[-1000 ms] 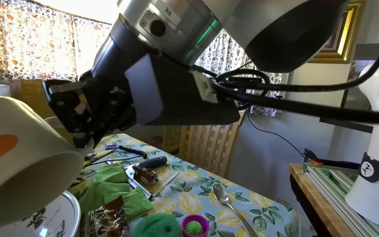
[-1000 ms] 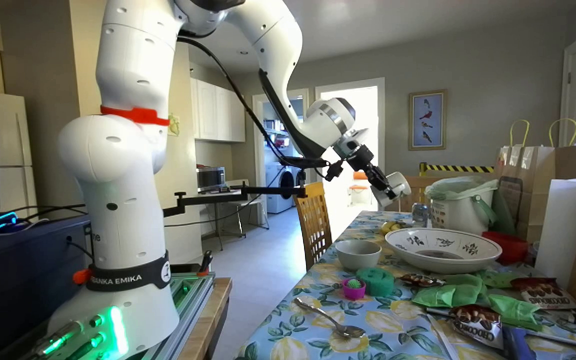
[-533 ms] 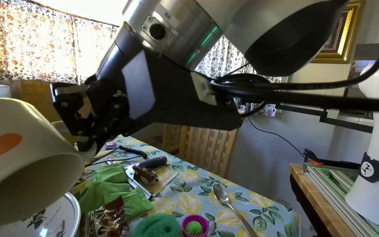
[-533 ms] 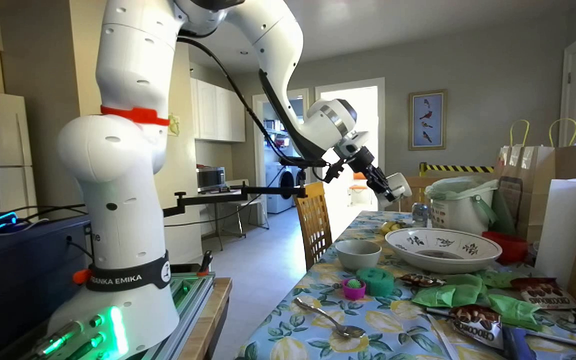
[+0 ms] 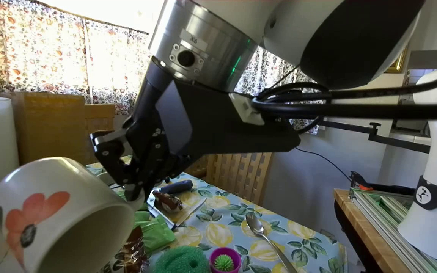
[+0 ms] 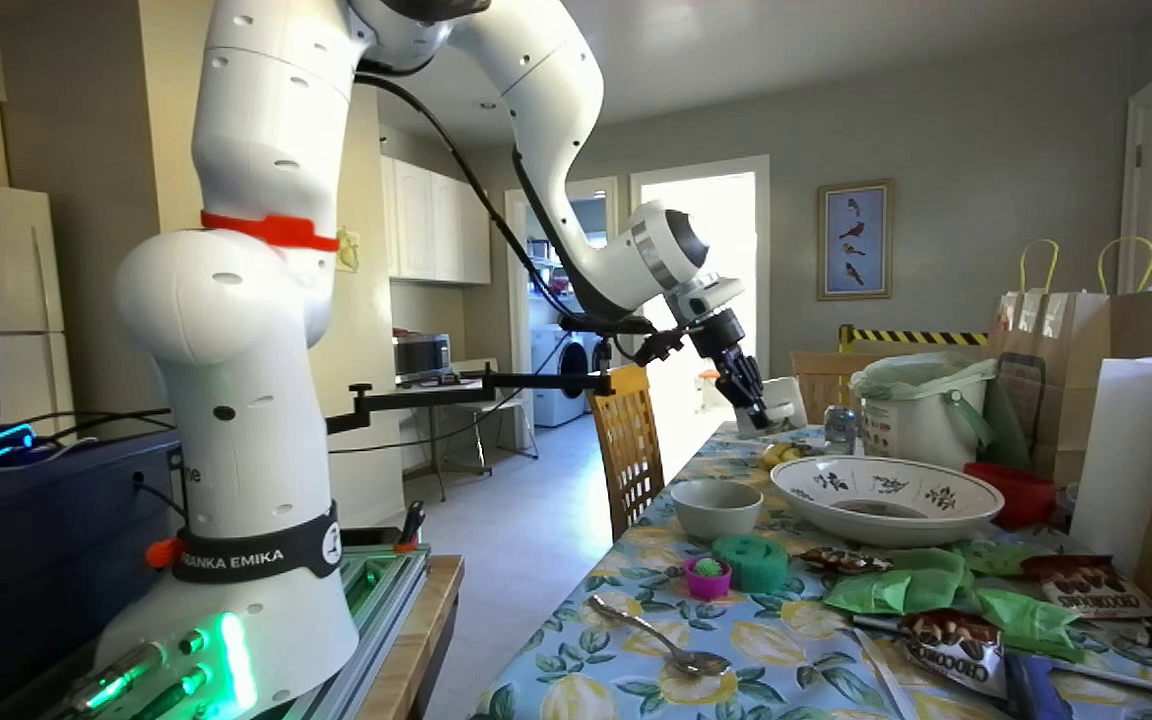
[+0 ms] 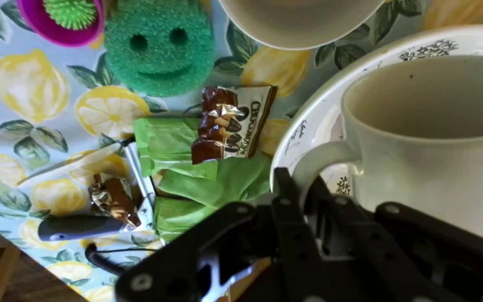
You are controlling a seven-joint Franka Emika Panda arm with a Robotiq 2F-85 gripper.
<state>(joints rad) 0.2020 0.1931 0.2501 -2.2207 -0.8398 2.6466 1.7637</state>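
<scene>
A: Where's the white mug [image 7: 430, 180]?
B: Held off the table [image 6: 636, 690], just past the fingertips [image 7: 283, 184]. Both exterior views put it at the far end of the arm [image 6: 556, 110]. In the wrist view its body lies to the fingers' right, and the handle [image 7: 327, 153] curves leftward and back between them.
A: So which part does the hand have?
B: Only the handle. The gripper [image 7: 302, 191] is closed on it, one finger either side; the body sits outside the grip.
A: And the mug's long axis?
B: Slanted, far from upright. In an exterior view the bottom end rides high and the mouth [image 5: 89, 242] dips lower, tipped toward the viewer. The axis runs across the gripper's own line rather than along it.
A: What's under it?
B: From the wrist it overlaps the broad patterned dish [image 7: 317, 126]; I can't tell whether it's squarely above. The grey bowl [image 6: 716, 512] and green sponge [image 6: 756, 565] are apart from it, nearer the robot's base [image 6: 296, 620].
A: And the arm's pose?
B: There's just this one, so no choice of nearer side. It arches high out from the base, the forearm drops, and the wrist bends so the gripper points forward and slantwise down.
</scene>
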